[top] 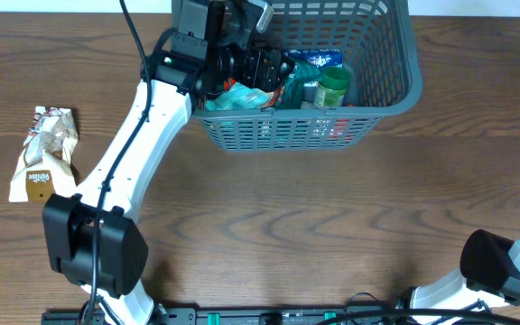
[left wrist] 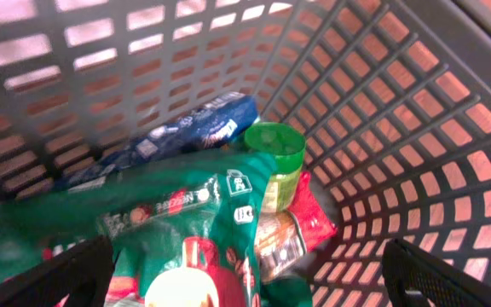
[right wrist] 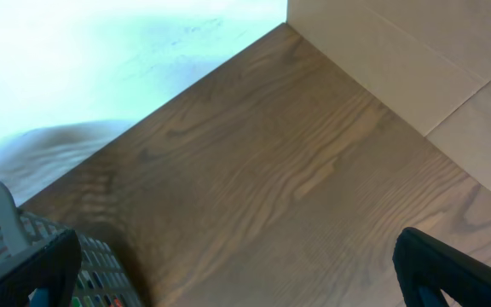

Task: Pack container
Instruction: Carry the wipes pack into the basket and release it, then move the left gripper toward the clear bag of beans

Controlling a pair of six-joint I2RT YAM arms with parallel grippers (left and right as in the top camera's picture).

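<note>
While the left gripper hangs jaws apart, the container surrounds it, with a green pouch just beneath.
The lattice plastic is probably stiff and light, its thick rim the surest hold; the right gripper, jaws also apart, hovers over the table.

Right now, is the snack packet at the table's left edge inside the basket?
No: the snack packet lies on the table, apart from the container.

Overhead straight down, L wrist close inside container, R wrist facing tabletop (container corner shared).
</note>
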